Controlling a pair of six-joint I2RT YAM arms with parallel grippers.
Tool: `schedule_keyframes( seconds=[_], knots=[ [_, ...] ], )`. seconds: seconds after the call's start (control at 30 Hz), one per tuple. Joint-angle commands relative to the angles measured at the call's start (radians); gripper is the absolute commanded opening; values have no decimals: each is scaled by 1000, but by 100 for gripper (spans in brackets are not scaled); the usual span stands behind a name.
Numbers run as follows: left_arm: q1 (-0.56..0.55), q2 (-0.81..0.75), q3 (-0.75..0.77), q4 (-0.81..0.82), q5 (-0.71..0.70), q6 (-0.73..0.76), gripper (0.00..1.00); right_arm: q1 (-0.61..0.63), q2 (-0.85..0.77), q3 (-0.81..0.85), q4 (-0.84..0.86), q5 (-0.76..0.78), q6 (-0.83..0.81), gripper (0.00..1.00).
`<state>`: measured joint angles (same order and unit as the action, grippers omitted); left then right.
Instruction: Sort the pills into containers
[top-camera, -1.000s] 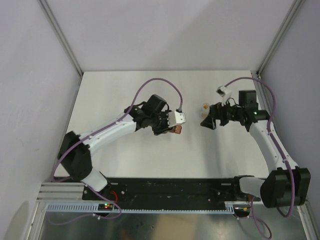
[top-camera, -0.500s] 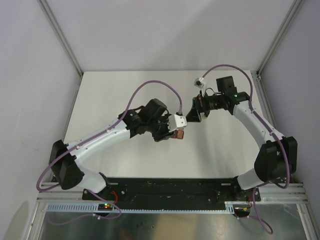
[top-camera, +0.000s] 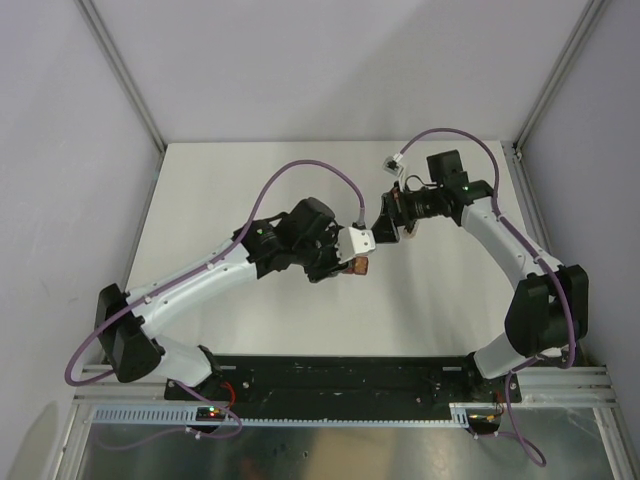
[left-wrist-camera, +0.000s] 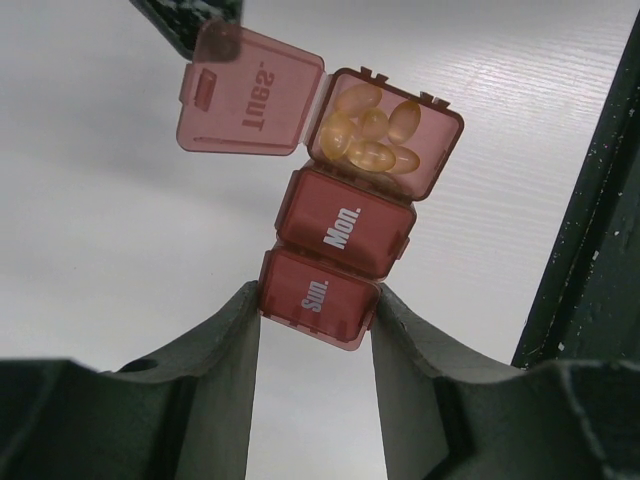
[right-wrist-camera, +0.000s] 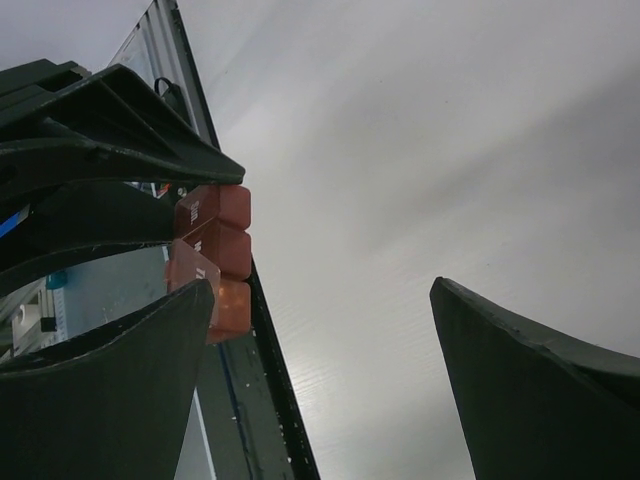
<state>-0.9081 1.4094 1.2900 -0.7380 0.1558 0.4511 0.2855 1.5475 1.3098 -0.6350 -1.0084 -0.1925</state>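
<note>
Surface: white table (top-camera: 220, 200) below dark red plastic three-compartment strip (left-wrist-camera: 335, 260).
Left gripper (left-wrist-camera: 317, 293): clamping strip's end.
Right gripper (right-wrist-camera: 322, 290): wide, beside strip.
Advice: hold strip level.

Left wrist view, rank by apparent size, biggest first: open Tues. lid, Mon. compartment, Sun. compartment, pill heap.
1. open Tues. lid
2. Mon. compartment and Sun. compartment: near alike, and the fingers hide Sun.'s sides, so unranked
3. pill heap
</note>
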Motion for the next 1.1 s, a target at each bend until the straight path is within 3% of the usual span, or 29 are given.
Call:
schedule_keyframes(
  seconds=[0.0, 0.67, 1.07],
  knots=[
    [-9, -26, 52, 5, -39, -22, 0, 30, 12, 46, -29, -30, -12, 96],
    [-9, 17, 91, 6, -89, -64, 0, 106, 24, 24, -108, -9, -64, 90],
    [-10, 33, 103, 5, -111, -79, 0, 92, 62, 23, -85, -85, -20, 66]
  ],
)
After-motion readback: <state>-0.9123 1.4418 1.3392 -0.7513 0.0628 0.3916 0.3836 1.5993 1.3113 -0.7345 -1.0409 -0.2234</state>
